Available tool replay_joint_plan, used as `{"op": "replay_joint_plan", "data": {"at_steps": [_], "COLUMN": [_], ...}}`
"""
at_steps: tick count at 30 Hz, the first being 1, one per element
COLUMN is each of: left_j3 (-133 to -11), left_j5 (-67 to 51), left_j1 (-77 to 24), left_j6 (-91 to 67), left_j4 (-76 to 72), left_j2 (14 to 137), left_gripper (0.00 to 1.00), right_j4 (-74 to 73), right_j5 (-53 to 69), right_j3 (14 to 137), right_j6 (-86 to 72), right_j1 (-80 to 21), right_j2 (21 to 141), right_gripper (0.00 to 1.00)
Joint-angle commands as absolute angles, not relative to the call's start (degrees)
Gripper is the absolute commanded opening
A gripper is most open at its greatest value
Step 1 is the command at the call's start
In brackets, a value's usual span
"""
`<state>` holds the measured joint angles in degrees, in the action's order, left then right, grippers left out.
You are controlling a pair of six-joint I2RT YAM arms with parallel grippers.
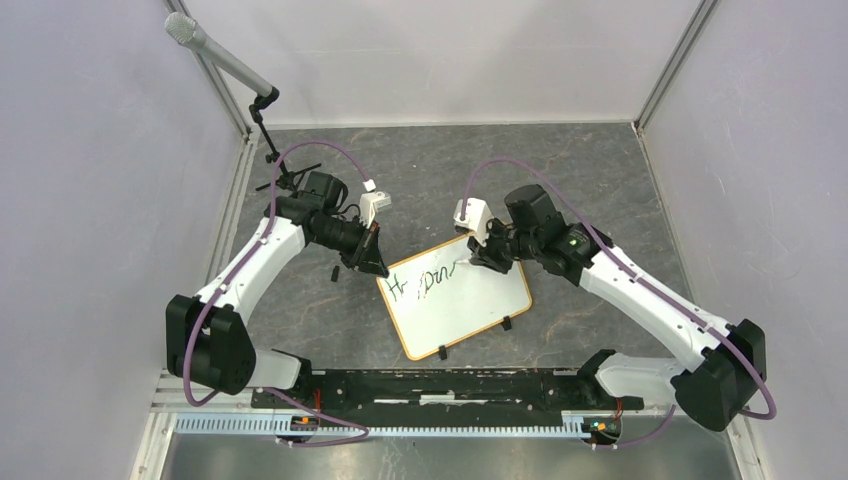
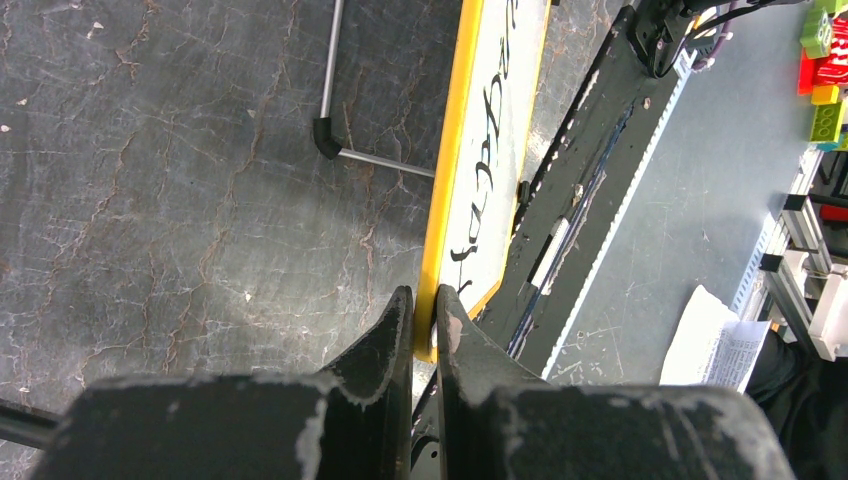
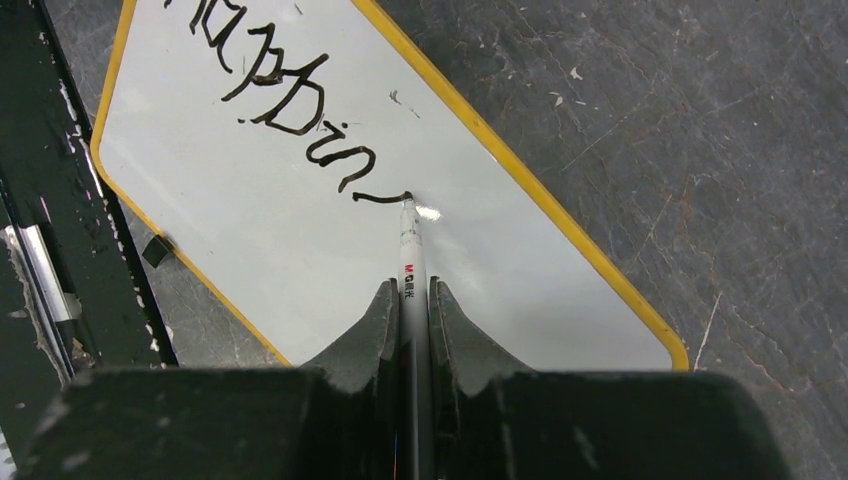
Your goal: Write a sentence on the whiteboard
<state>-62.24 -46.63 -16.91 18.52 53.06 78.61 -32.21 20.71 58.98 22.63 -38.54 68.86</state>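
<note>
A: Where is the whiteboard (image 1: 470, 305)?
B: Propped up at a slant over the tabletop (image 1: 430, 180), the sentence (image 3: 290, 110) partly written. Our right tool (image 3: 408, 300) clamps the marker (image 3: 410, 250), tip touching the board; our left tool (image 2: 425, 300) pinches its edge, likely steadying it.

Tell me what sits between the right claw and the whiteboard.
A marker: the right claw is shut on it, and its tip touches the whiteboard where the writing ends. The right wrist view shows it.
</note>
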Motion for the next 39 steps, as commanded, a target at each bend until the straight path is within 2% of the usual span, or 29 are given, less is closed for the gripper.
{"op": "replay_joint_plan", "data": {"at_steps": [1,22,39], "left_j3": [-61.3,-61.2,-61.3], "left_j5": [-44.7,-44.6,-44.5], "left_j1": [-18.6,-18.7,-18.8], "left_j6": [18.8,18.9,18.7], "left_j4": [54.6,54.6,54.6], "left_j2": [79.9,79.8,79.7], "left_gripper": [0.02,0.02,0.02], "right_j4": [-30.8,-32.2,-35.8], "right_j5": [19.9,22.6,20.1], "right_j3": [62.3,57.4,60.6], "right_j6": [23.5,24.1,25.7], "right_j1": [-38.1,-40.1,-39.4], "right_j2": [70.1,69.4,68.0], "right_gripper": [0.0,0.0,0.0]}}
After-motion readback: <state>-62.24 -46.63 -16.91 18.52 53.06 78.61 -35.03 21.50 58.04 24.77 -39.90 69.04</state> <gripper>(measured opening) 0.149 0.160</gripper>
